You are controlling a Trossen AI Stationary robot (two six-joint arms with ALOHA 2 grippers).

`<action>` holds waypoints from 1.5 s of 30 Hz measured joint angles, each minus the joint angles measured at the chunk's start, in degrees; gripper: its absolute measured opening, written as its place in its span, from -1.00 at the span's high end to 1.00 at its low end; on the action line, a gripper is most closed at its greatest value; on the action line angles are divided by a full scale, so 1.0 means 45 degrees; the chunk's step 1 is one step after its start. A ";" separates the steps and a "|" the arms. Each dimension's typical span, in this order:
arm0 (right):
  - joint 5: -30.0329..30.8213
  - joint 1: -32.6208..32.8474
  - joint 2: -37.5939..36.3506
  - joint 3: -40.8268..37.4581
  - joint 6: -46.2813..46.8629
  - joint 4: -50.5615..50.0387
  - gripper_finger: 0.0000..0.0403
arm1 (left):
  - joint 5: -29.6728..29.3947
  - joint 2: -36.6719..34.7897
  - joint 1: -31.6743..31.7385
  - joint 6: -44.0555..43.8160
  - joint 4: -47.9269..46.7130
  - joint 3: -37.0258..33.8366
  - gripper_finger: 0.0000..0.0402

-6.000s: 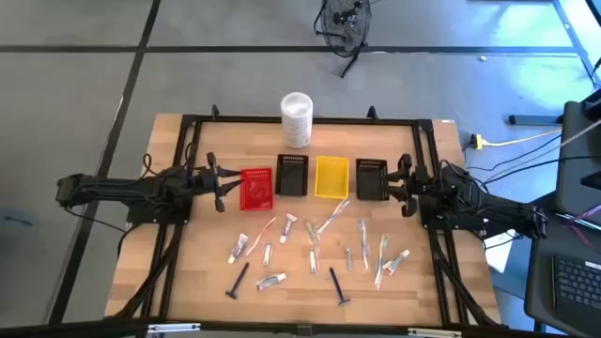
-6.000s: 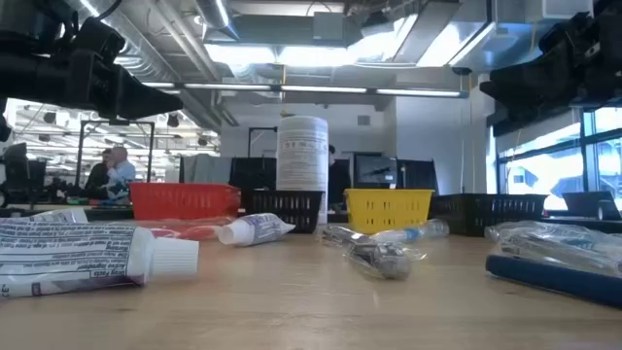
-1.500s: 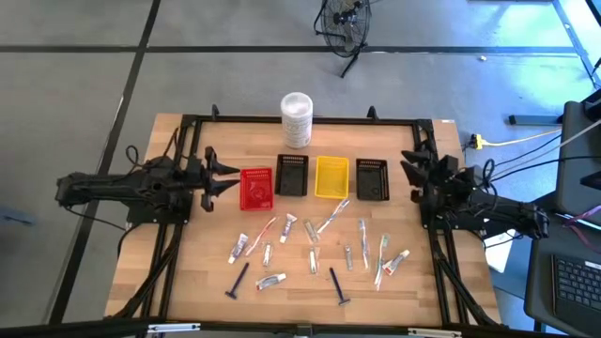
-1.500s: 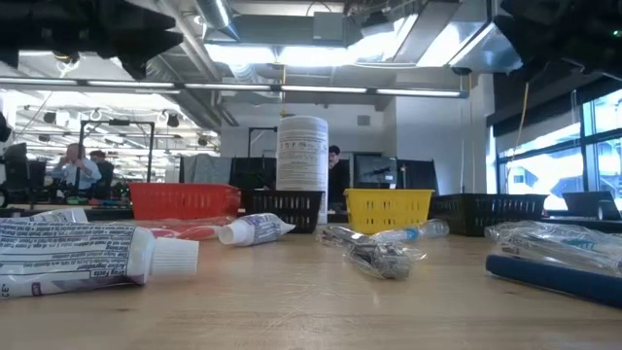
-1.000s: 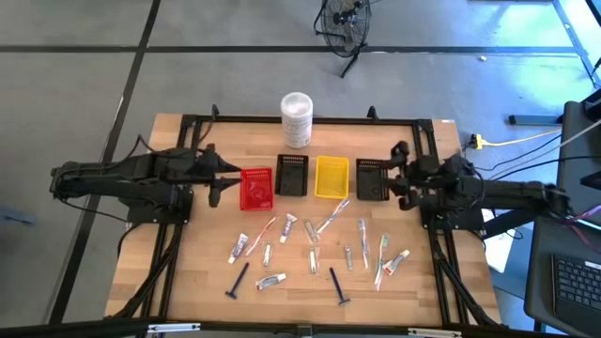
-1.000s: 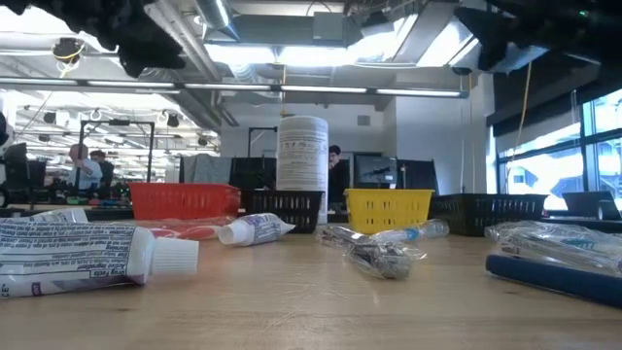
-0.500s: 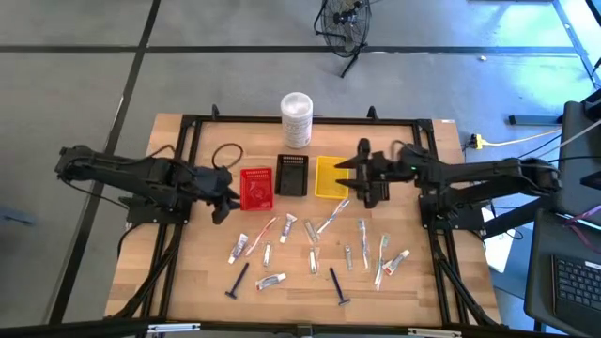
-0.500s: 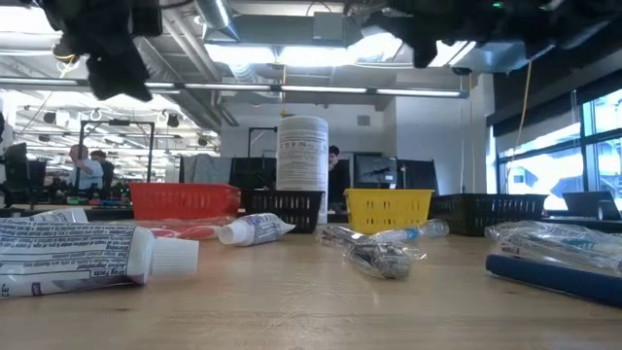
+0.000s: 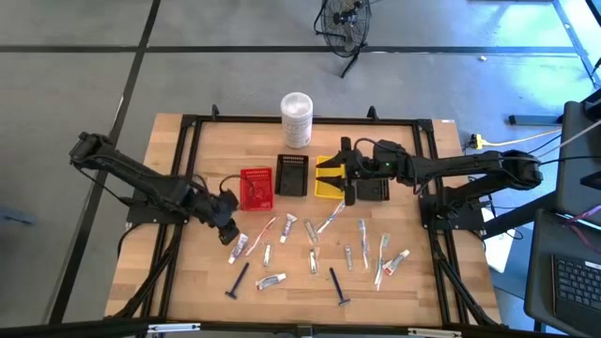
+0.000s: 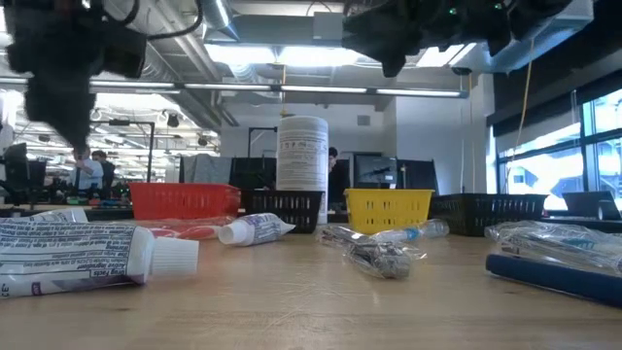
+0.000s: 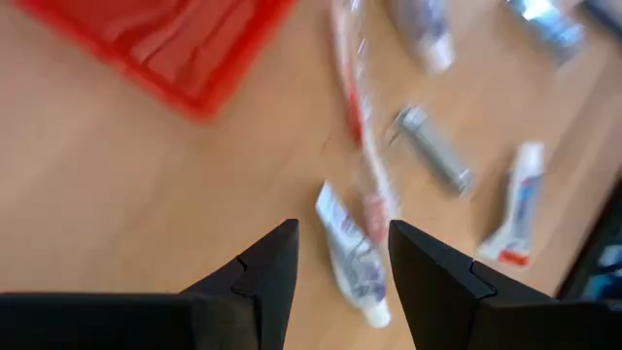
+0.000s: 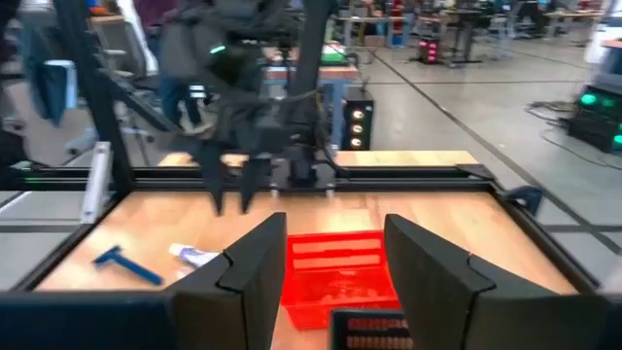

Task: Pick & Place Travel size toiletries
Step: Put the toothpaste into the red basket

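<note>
- The left gripper (image 9: 230,230) hung above the wooden table (image 9: 188,282), just nearer than the red basket (image 9: 255,189), over the left end of the scattered travel size toiletries (image 9: 315,249).
- Its fingers (image 11: 260,272) stood parted with nothing between them; seen past them lay a small white tube (image 11: 352,264) on the wood beside a toothbrush with a red stripe (image 11: 362,146).
- The right gripper (image 9: 340,178) reached over the yellow basket (image 9: 331,177), between the two black baskets (image 9: 292,175), its fingers (image 12: 255,267) spread and empty.
- The toiletries lay loose on the near half of the table: tubes, pale toothbrushes, two dark blue razors (image 9: 238,281) and small silvery pieces, all outside the baskets.
- A tall white container (image 9: 296,119) stood at the far edge, behind the row of baskets.
</note>
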 joint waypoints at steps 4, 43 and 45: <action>0.0536 0.0000 0.0087 0.0026 0.0004 -0.0169 0.13 | -0.0126 0.1265 -0.0666 -0.1052 0.0134 -0.0004 0.22; 0.0541 0.0000 0.0080 0.0021 0.0129 -0.0261 0.14 | 0.0119 0.4807 -0.1200 -0.2264 0.2387 -0.0005 0.75; 0.0541 0.0000 0.0077 0.0021 0.0128 -0.0261 0.16 | 0.0074 0.4723 -0.1200 -0.2227 0.2333 -0.0005 0.78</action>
